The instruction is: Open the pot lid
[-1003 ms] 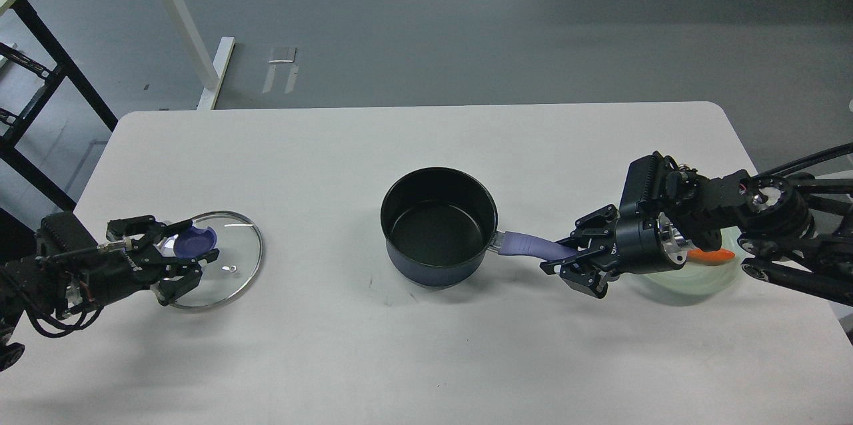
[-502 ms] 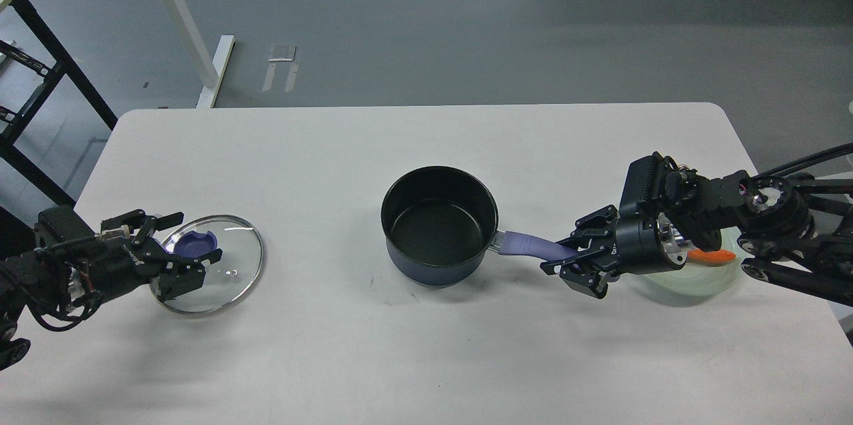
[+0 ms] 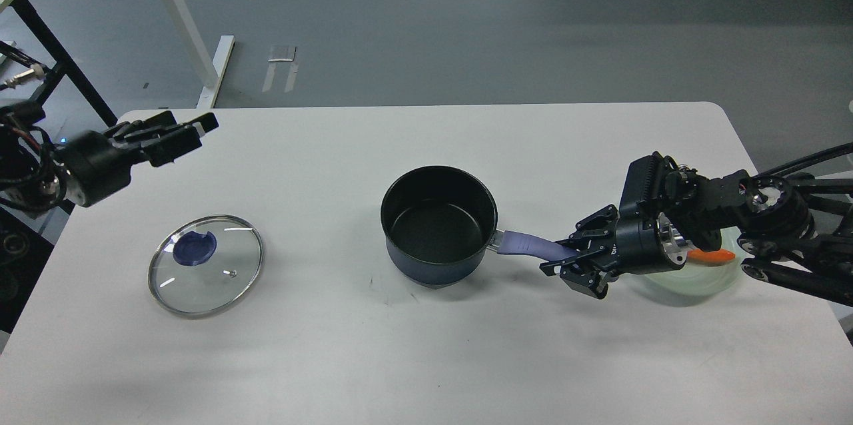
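right gripper [image 3: 578,258] clamped on the purple handle [image 3: 533,246] of the pot [image 3: 438,225], one finger above the handle's end and one below it. pot standing upright and uncovered on the white table [image 3: 400,358], just left of that gripper, dark inside with nothing visible in it. behind the same gripper, toward the right arm, a pale green plate [image 3: 706,275] with an orange piece [image 3: 712,255] on it, partly hidden by the wrist.

left gripper [image 3: 174,134] raised over the table's far left corner, holding nothing, fingers [image 3: 201,124] pointing right and seen nearly edge-on, so open or closed cannot be told. glass lid [image 3: 206,264] lying flat on the table nearer the camera than that gripper and slightly to its right, well apart from it, blue knob [image 3: 194,248] facing up. lid also well left of the pot, not touching it.
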{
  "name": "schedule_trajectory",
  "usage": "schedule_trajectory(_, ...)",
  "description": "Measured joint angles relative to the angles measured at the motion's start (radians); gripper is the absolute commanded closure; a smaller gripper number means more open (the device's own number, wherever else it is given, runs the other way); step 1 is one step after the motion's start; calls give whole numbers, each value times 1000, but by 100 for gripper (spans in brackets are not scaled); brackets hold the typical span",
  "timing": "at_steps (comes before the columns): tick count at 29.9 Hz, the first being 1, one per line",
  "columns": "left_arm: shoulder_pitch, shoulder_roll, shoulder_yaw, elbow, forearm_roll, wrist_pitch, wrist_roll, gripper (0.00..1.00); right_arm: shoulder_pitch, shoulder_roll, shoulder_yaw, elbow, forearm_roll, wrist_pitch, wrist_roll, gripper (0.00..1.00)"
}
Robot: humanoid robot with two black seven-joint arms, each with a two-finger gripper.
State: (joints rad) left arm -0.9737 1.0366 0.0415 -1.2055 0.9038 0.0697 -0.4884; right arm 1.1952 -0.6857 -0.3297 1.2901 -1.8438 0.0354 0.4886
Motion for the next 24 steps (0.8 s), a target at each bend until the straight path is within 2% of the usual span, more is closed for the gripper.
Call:
schedule_trajectory(2, -18, -1, -1, 26, -182, -98, 0, 1, 0, 0, 1, 0, 0, 0, 0, 47)
schedule_trajectory(5, -23, -8, -1, 76, -391, -201, 0, 1, 0, 0, 1, 0, 0, 0, 0, 26)
schedule_trajectory(6, -23, -10, 0, 89, -438, -223, 0, 1, 1, 0, 1, 0, 0, 0, 0, 20)
schedule_trajectory(8, -21, -10, 1, 109, -491, -246, 0, 1, 4, 0, 1, 1, 10, 0, 0, 2)
schedule_trajectory(14, -17, -6, 1, 124, -567, -269, 0, 1, 46, -16, 5, 30, 134, 4, 0, 1)
schedule_trajectory(19, -17, -8, 0, 128, -706, -322, 0, 1, 124, -73, 16, 82, 275, 4, 0, 1)
schedule_trajectory(24, -17, -43, -2, 165, -874, -379, 0, 1, 164, -127, 73, 102, 541, -4, 0, 1)
